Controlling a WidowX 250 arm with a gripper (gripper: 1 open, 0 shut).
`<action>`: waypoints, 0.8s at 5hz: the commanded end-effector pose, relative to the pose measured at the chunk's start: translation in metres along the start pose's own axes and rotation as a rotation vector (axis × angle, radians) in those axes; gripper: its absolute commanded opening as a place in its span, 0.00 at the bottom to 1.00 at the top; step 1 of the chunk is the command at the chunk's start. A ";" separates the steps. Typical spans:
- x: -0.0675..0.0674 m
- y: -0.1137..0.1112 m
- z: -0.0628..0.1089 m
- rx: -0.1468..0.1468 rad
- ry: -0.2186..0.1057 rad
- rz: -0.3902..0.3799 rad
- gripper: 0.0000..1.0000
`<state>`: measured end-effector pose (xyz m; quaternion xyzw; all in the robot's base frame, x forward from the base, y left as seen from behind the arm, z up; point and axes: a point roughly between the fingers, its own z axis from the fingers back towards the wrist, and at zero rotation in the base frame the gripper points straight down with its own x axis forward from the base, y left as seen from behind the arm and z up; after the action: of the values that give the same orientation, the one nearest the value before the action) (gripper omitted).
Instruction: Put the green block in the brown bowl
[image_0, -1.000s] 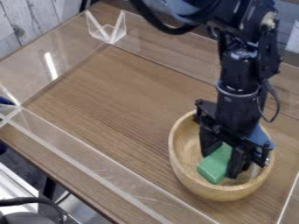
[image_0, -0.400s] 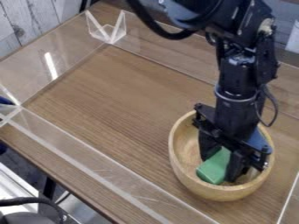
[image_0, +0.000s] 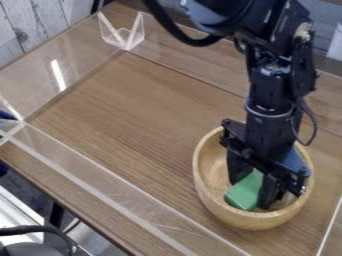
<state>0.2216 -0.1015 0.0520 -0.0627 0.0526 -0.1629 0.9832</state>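
The claw (image_0: 262, 186) reaches down into the brown bowl (image_0: 211, 182), near the desk's (image_0: 134, 120) front right corner. Its fingers pinch the green block (image_0: 246, 192) inside. A tilted drop could bounce it out.

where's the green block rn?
Camera view, lower right: the green block sits inside the brown bowl, between the gripper fingers.
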 end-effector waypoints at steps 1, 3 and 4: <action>0.003 -0.003 0.013 -0.004 -0.049 -0.006 0.00; 0.002 -0.002 0.019 -0.008 -0.058 0.002 0.00; 0.002 -0.001 0.022 -0.009 -0.060 0.007 0.00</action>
<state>0.2179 -0.0998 0.0598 -0.0658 0.0545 -0.1577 0.9838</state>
